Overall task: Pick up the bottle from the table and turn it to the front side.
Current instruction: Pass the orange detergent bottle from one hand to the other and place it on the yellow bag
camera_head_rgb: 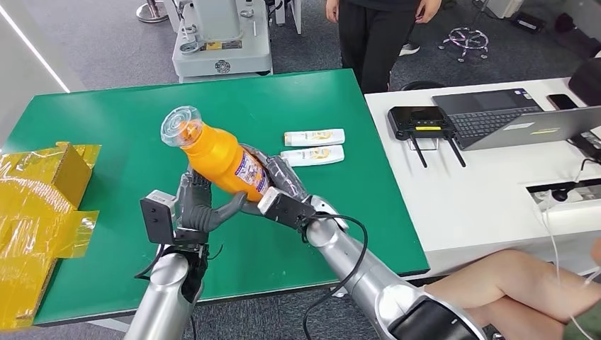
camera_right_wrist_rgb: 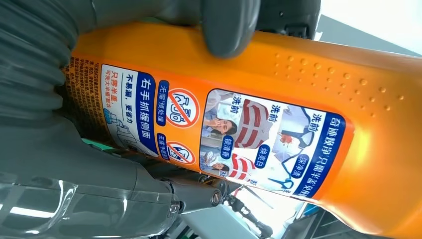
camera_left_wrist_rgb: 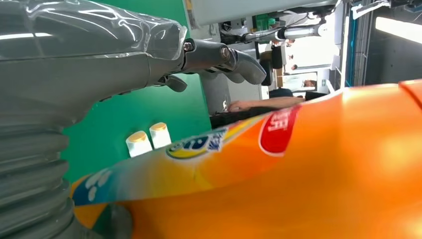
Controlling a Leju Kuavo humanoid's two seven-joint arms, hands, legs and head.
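An orange bottle point(camera_head_rgb: 216, 157) with a clear cap point(camera_head_rgb: 180, 126) is held tilted above the green table point(camera_head_rgb: 106, 134), cap pointing up and to the left. My right hand point(camera_head_rgb: 280, 185) grips its lower body; in the right wrist view the thumb point(camera_right_wrist_rgb: 229, 30) presses on the bottle point(camera_right_wrist_rgb: 318, 79) beside the back label. My left hand point(camera_head_rgb: 202, 207) sits just below the bottle's middle with its fingers apart. In the left wrist view the fingers point(camera_left_wrist_rgb: 244, 62) stretch out clear of the bottle point(camera_left_wrist_rgb: 298, 174), whose front label with a red logo faces that hand point(camera_left_wrist_rgb: 99, 64).
Two small white tubes point(camera_head_rgb: 314, 146) lie on the table beyond the bottle. A yellow-taped cardboard box point(camera_head_rgb: 42, 205) sits at the left edge. A white desk point(camera_head_rgb: 496, 184) with a laptop and a controller stands to the right. A person point(camera_head_rgb: 375, 28) stands behind the table.
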